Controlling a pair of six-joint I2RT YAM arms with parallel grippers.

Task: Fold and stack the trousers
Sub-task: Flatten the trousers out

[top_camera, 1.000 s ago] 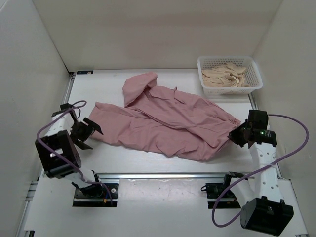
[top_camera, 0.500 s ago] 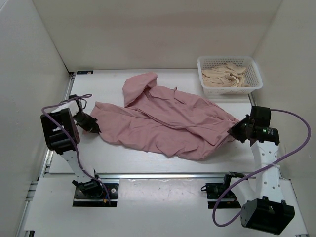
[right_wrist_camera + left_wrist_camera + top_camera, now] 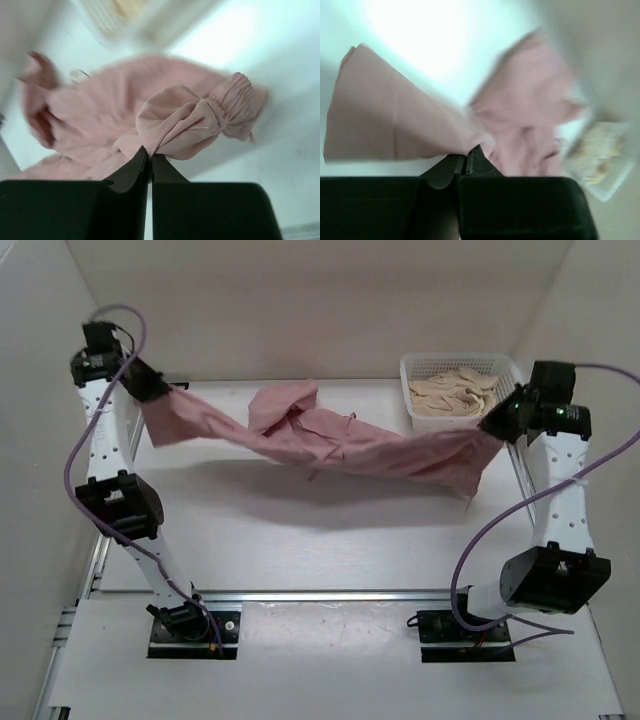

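The dusty-pink trousers [image 3: 330, 440] hang stretched in the air between both arms, sagging in the middle above the table. My left gripper [image 3: 152, 392] is raised at the far left and is shut on the leg end of the trousers [image 3: 410, 125]. My right gripper [image 3: 497, 425] is raised at the far right, shut on the gathered waist end of the trousers [image 3: 190, 122], with the elastic band bunched beside the fingers. In both wrist views the jaws [image 3: 466, 157] [image 3: 150, 156] pinch fabric. The left wrist view is blurred.
A white basket [image 3: 508, 405] holding beige folded cloth stands at the back right corner, just behind the right gripper. White walls close in on the left, back and right. The table surface [image 3: 300, 540] lies below the hanging cloth.
The left gripper shut on the leg end. Both arms then rose and moved toward the back, lifting the trousers off the table so that they hang stretched between them.
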